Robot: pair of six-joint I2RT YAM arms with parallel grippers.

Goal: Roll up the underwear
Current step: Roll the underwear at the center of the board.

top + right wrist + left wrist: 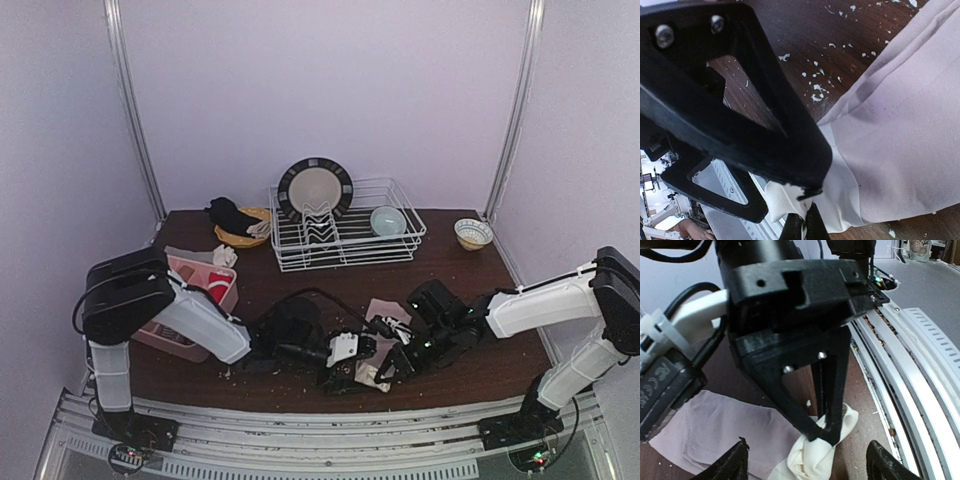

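Right gripper jaws clamp underwear hem, lower centre; left gripper jaws open. Shallow pinch could slip mid-roll.

Underwear on table, before rack

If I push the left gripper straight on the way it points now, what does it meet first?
Probably the right gripper, which is shut on the white hem of the underwear, dead ahead of the open left gripper. Depth is unclear, but it looks close.
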